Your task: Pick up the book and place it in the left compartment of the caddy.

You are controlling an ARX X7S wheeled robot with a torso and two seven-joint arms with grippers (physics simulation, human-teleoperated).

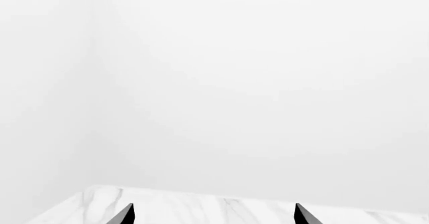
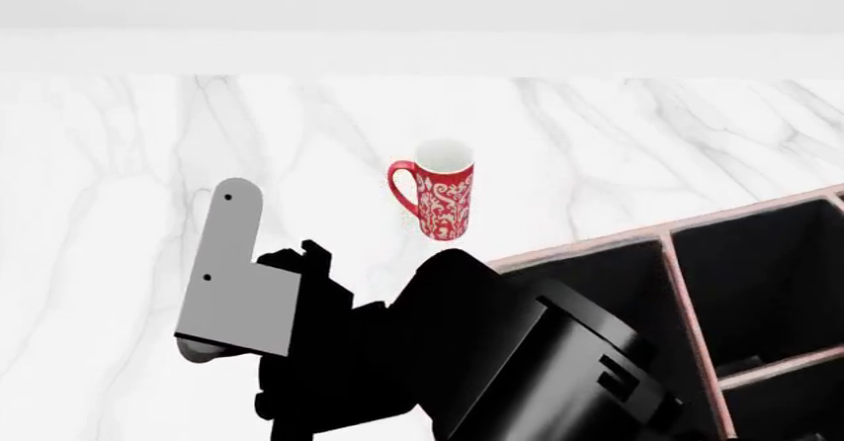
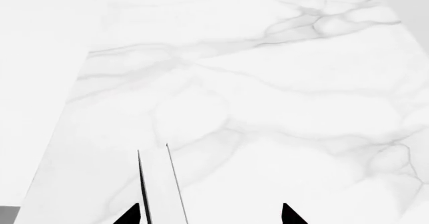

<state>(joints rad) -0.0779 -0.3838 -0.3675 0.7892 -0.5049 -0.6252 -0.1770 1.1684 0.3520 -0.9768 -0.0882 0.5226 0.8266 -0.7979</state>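
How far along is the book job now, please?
Done: nothing visibly. In hand: the right gripper, jaws open, straddles what looks like the book, edge-on, not clamped. Left: grasp, lift, carry to the caddy, lower into its left compartment, where no book shows.

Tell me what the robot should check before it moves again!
1. Left end effector free: ok. It is open, with nothing between its fingertips.
2. Book gripped: not ok. It sits between the right end effector's spread fingertips, unclamped.
3. Left compartment free: cannot tell. The arm hides much of it.
4. Red mug out of the way: ok. It is upright and apart from the caddy.
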